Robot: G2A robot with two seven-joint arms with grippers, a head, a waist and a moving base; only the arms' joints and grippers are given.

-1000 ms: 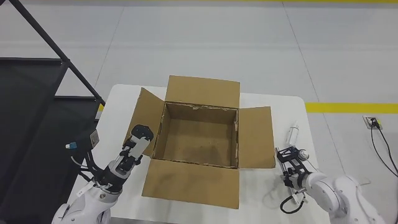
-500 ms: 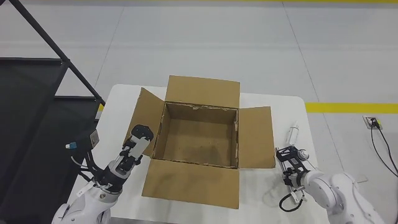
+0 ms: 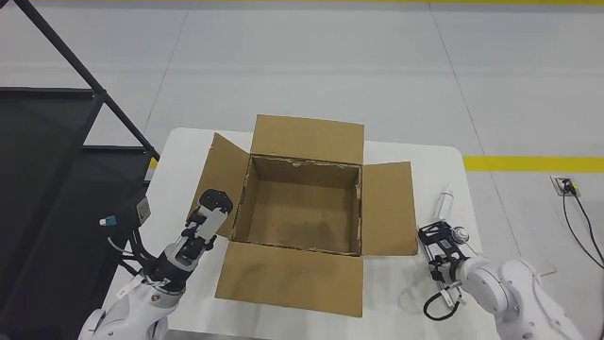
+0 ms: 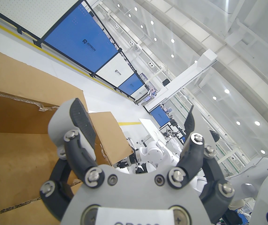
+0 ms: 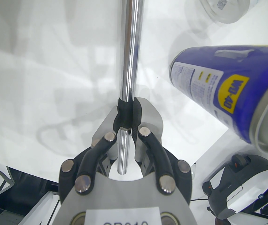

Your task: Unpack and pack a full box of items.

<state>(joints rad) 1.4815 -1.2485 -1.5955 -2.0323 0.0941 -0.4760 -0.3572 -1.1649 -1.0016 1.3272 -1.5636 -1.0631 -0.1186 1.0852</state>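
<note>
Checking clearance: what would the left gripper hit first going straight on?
Likely nothing: the left gripper points upward over the box, and the way looks free, though depth is unclear.

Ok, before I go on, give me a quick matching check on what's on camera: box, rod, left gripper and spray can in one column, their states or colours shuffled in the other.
Things:
1. cardboard box
2. metal rod
3. left gripper
4. spray can

States:
A. open, holding nothing
B. blue with a yellow patch
C. flaps spread, nothing inside
D. lying under the right gripper

Pairs: 1-C, 2-D, 3-A, 4-B
</note>
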